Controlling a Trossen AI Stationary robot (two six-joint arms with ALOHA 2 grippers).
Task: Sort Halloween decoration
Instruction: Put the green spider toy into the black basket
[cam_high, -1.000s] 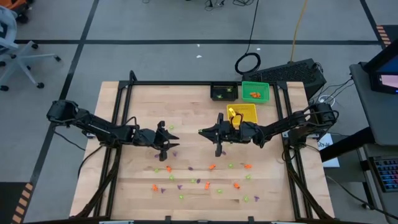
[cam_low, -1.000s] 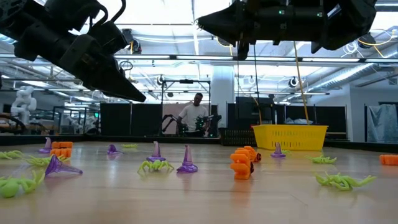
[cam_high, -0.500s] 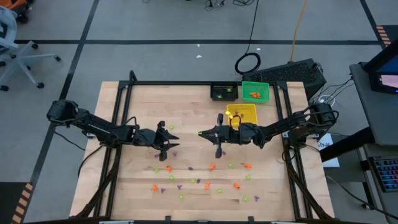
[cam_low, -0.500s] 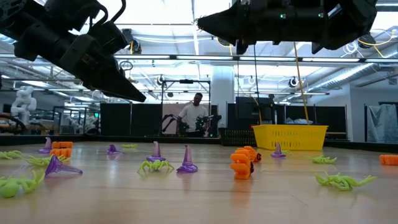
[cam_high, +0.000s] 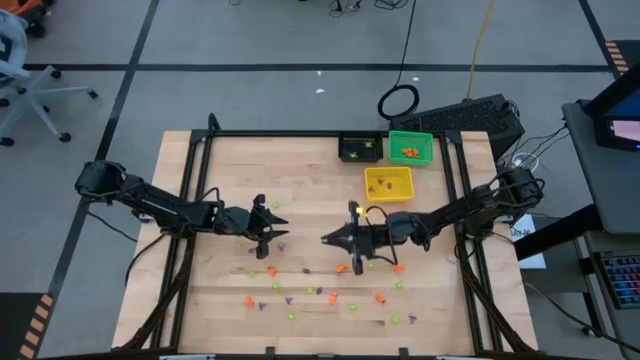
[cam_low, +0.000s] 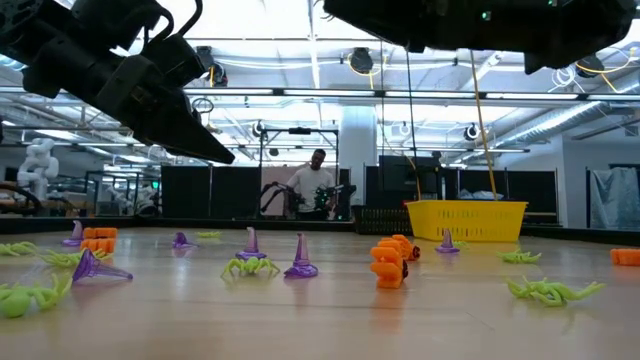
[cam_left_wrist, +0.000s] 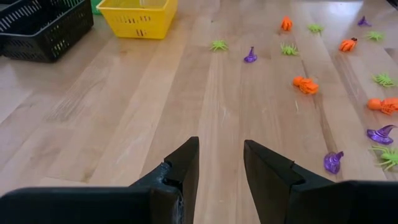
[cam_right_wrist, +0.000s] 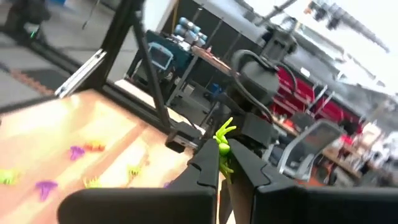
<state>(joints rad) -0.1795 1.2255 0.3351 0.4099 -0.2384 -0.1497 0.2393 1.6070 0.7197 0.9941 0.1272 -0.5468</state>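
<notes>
Small orange, purple and light-green Halloween trinkets (cam_high: 330, 285) lie scattered over the near half of the wooden table. My right gripper (cam_high: 326, 239) hovers above them near the table's middle, pointing toward the left edge, shut on a light-green spider trinket (cam_right_wrist: 222, 142). My left gripper (cam_high: 275, 224) hangs left of the middle, tipped down over bare wood, and is open with nothing between its fingers (cam_left_wrist: 186, 163). Purple hats (cam_left_wrist: 333, 162) and orange pumpkins (cam_left_wrist: 305, 84) lie ahead of it. My right gripper pinches the green spider's body (cam_right_wrist: 224, 152) between the free ends of its two fingers. The spider's legs (cam_right_wrist: 224, 130) stick out beyond the fingertips. The fingers lie about level, pointing toward the table's left side, and the spider is lifted clear of the table.
Three bins stand at the far right of the table: a black one (cam_high: 360, 148), a green one (cam_high: 410, 148) with orange pieces in it, and a yellow one (cam_high: 389, 182) nearer the middle. A person (cam_low: 312, 185) stands in the room beyond the table.
My right gripper has swung from just before the yellow bin toward the table's near edge and has rolled about its own axis, staying shut on the green spider. The trinkets on the table lie as before.
</notes>
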